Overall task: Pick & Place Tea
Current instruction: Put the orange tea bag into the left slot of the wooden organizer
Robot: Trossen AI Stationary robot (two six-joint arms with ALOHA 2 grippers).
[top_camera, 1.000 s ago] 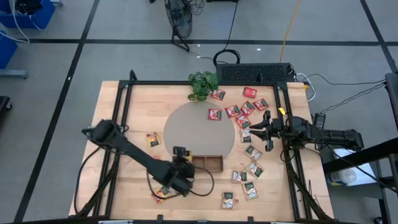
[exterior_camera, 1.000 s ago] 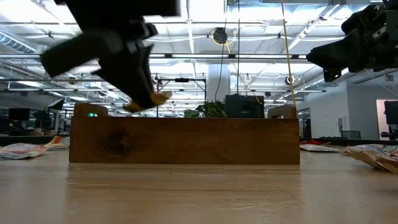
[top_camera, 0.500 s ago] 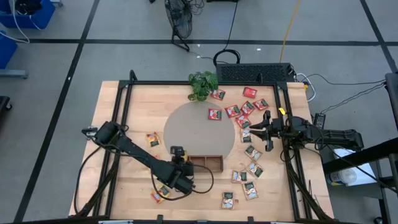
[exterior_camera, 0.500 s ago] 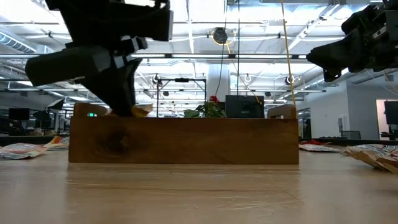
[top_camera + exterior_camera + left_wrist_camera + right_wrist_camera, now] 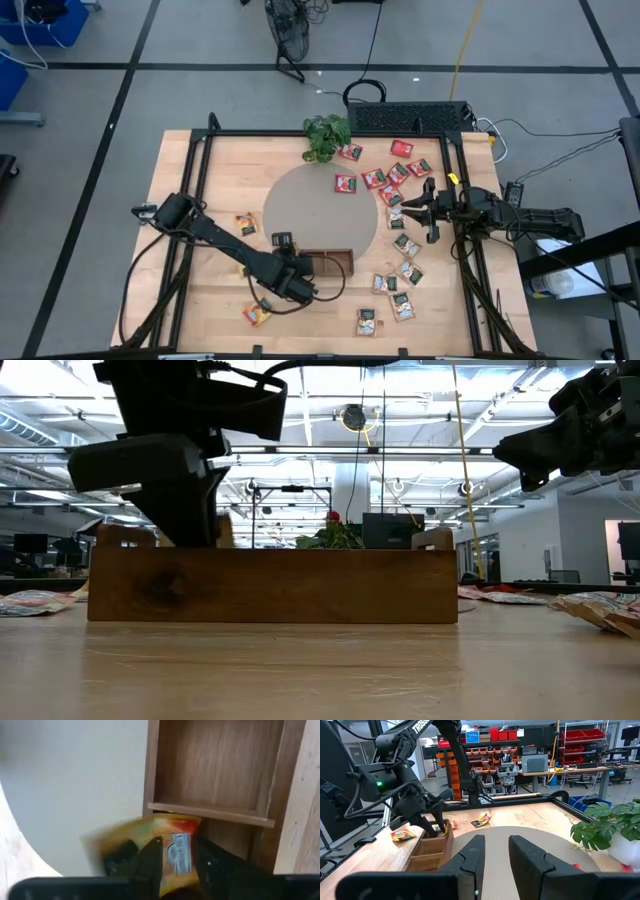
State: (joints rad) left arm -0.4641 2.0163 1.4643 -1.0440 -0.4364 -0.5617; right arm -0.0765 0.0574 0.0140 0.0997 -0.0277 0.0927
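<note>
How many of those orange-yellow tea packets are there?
3. The left gripper holds one packet at the wooden tray; a second packet lies beside the left arm; a third packet near the front edge. More may be hidden.

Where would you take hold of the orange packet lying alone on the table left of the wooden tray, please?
Probably straight from above, pinching two opposite edges: the orange packet lies flat with bare table around it, so no side approach gets under it.
</note>
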